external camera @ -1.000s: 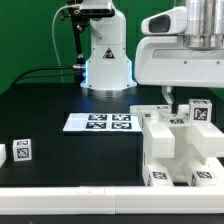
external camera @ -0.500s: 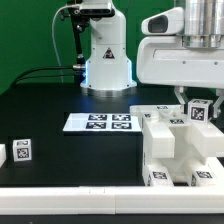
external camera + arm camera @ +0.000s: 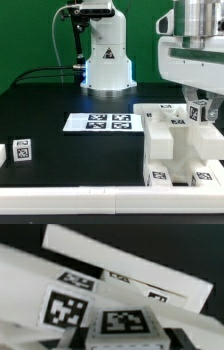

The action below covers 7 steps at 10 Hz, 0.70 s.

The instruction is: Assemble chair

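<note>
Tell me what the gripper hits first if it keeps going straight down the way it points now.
Probably nothing new: the gripper already appears closed on a small tagged white block. Pushed further down, that block would likely press into the white chair assembly beneath; depth is unclear.

No words, no brand names, no numerals legible anywhere — only square black-and-white marker tags and a triangular label on the white robot base. In the exterior view, the marker board (image 3: 98, 122) carries a two-by-two grid of four tags. A small white block (image 3: 22, 151) at the exterior view's left shows one tag on its front face. The white chair parts (image 3: 180, 150) at the exterior view's right wear several tags — on top faces and low on the front. The wrist view brings a tagged block (image 3: 122, 323) up close, with more tags on the white panels (image 3: 70, 303) around it; the patterns are blurred, none spells anything.
</note>
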Each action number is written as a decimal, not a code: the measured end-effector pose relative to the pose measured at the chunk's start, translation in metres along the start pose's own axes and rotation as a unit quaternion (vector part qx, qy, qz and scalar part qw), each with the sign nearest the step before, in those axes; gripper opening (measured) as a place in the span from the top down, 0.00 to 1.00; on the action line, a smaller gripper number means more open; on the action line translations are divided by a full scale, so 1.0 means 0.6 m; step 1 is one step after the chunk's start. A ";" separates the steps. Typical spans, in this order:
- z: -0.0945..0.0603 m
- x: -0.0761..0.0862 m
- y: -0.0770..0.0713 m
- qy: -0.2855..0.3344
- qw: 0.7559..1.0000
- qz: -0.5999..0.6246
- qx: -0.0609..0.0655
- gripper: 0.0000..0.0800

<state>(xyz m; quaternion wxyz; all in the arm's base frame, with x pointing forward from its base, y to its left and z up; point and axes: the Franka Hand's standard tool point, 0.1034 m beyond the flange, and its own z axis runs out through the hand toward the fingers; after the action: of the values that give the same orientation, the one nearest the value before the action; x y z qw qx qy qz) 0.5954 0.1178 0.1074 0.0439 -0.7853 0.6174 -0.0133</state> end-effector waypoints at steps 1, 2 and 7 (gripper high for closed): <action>0.001 0.000 0.000 -0.008 0.998 0.063 0.003 0.67; 0.001 -0.001 0.000 -0.011 0.995 0.098 0.006 0.67; 0.001 -0.002 0.001 -0.013 0.971 0.239 0.009 0.67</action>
<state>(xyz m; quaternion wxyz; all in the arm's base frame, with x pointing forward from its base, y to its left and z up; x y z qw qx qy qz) 0.5945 0.1186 0.1068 0.0608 -0.6145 0.7866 0.0018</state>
